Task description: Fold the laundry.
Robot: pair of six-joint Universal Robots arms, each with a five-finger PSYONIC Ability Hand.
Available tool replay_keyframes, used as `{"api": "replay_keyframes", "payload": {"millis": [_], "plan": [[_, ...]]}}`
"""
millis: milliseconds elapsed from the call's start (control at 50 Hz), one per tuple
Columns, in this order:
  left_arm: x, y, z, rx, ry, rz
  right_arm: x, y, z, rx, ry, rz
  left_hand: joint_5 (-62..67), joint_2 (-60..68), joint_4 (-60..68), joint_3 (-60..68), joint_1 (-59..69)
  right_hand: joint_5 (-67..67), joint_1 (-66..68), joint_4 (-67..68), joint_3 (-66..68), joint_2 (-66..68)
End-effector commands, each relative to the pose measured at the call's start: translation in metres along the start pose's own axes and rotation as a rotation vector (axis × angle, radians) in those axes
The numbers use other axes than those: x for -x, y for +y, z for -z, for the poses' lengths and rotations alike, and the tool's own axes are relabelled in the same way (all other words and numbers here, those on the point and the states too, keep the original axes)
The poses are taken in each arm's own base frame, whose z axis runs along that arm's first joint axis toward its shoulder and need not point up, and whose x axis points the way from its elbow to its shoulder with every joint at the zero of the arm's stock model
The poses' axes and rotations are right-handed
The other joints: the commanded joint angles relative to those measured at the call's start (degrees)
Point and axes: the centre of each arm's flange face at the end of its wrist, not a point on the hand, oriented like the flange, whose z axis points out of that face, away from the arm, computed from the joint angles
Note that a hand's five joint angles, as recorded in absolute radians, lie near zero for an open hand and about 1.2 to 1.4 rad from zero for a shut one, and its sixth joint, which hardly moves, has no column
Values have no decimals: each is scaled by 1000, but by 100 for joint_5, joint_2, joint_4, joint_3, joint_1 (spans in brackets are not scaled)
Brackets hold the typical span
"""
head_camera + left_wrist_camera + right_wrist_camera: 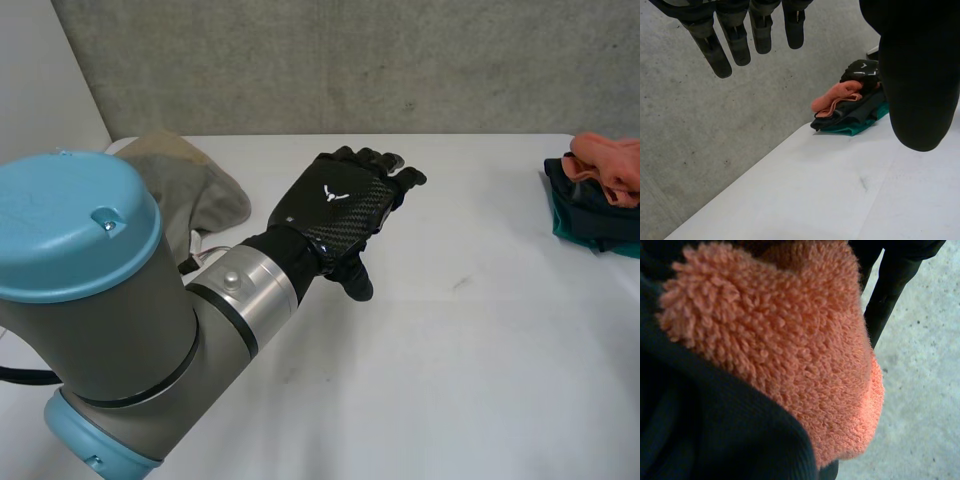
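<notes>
Over the middle of the white table (450, 350), note the left hand (335, 215): flat, straight-fingered, thumb apart, holding nothing. At the table's right edge, find the stack of folded laundry, with an orange terry towel (605, 160) on top, a dark garment (590, 215) under it and a teal cloth (855, 127) at the bottom. Spot the right hand (864, 70) down on that stack, close against the orange towel. Cannot tell whether closed on the towel or merely lying against it.

Probably the end of a fold, then: putting the orange towel down on the stack. To do the next piece well:

- Take the beige cloth at the far left alone, by an edge or corner rather than a bunched middle.
- Lift straight up and watch for anything else clinging or dragging along.
- Carry across to the bare middle of the table, well away from the stack.
- Bring the left hand in to catch a second corner, then pull the cloth taut and lay it flat before any fold.
- Leave the folded stack at the right edge as it is.
</notes>
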Motion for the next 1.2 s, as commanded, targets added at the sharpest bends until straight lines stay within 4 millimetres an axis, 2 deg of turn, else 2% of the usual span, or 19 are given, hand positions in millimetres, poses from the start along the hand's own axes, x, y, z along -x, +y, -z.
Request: {"api": "replay_keyframes", "payload": {"millis": [20, 80, 260, 360, 460, 520, 580, 600, 680, 740, 760, 800, 820, 840, 900, 980, 1000, 1080, 1200], "plan": [[0, 1, 1, -4, -3, 0, -5, -11, 5, 15, 9, -2, -266, -217, -165, -280, -176, -65, 373, -1058, -703, -558], [0, 1, 1, -4, -3, 0, -8, -29, 8, 28, 22, -10, -266, -217, -165, -280, -176, -4848, -4410, -5840, -5485, -5340], [-7, -4, 5, -16, 15, -4, -19, -106, 30, 123, 112, -64, -266, -217, -165, -280, -176, -4848, -4410, -5840, -5485, -5340], [-10, -18, 12, -54, 23, -8, -63, -121, 63, 333, 358, -74, -266, -217, -165, -280, -176, -4848, -4410, -5840, -5485, -5340], [-8, -37, 24, -107, 16, -14, -101, -161, 76, 446, 534, 219, -266, -217, -165, -280, -176, -4848, -4410, -5840, -5485, -5340], [-1, -56, 30, -161, -12, -20, -104, -180, 69, 403, 570, 350, -266, -217, -165, -280, -176, -4848, -4410, -5840, -5485, -5340], [15, -69, 30, -203, -74, -30, -75, -207, 50, 289, 531, 354, -266, -217, -165, -280, -176, -4848, -4410, -5840, -5485, -5340], [24, -71, 29, -210, -105, -32, -53, -229, 42, 211, 501, 330, -266, -217, -165, -280, -176, -4848, -4410, -5840, -5485, -5340], [96, -64, 24, -179, -367, -48, 1, -279, 47, 44, 407, 238, -266, -217, -165, -280, -176, -4848, -4410, -5840, -5485, -5340], [134, -54, 24, -151, -482, -58, 37, -295, 57, -31, 287, 181, -266, -217, -165, -280, -176, -4848, -4410, -5840, -5485, -5340], [162, -44, 23, -129, -554, -62, 67, -299, 65, -67, 180, 144, -266, -217, -165, -280, -176, -4848, -4410, -5840, -5485, -5340], [187, -27, 20, -90, -609, -68, 102, -301, 75, -93, 53, 107, -249, -201, -149, -263, -160, -4848, -4410, -5840, -5485, -5340], [202, -15, 18, -66, -640, -74, 135, -302, 87, -100, -59, 74, -249, -200, -149, -263, -160, -4848, -4410, -5840, -5485, -5340], [229, 8, 13, -25, -690, -100, 152, -304, 94, -105, -120, 60, -266, -217, -165, -280, -176, -4848, -4410, -5840, -5485, -5340], [261, 40, 7, 35, -732, -150, 200, -300, 118, -76, -263, 12, -266, -217, -165, -280, -176, -4848, -4410, -5840, -5485, -5340], [290, 94, -5, 163, -686, -284, 229, -287, 141, 14, -345, -15, -216, -167, -115, -230, -126, -4848, -4410, -5840, -5485, -5340], [298, 118, -11, 214, -645, -345, 231, -283, 145, 36, -353, -16, -199, -150, -98, -213, -109, -4848, -4410, -5840, -5485, -5340], [331, 166, -13, 302, -613, -456, 242, -261, 157, 151, -399, -14, -132, -83, -31, -146, -42, -4848, -4410, -5840, -5485, -5340], [354, 200, -26, 291, -623, -430, 252, -237, 169, 267, -452, -11, 254, 303, 354, 240, 344, -4848, -4410, -5840, -5485, -5340]]}}
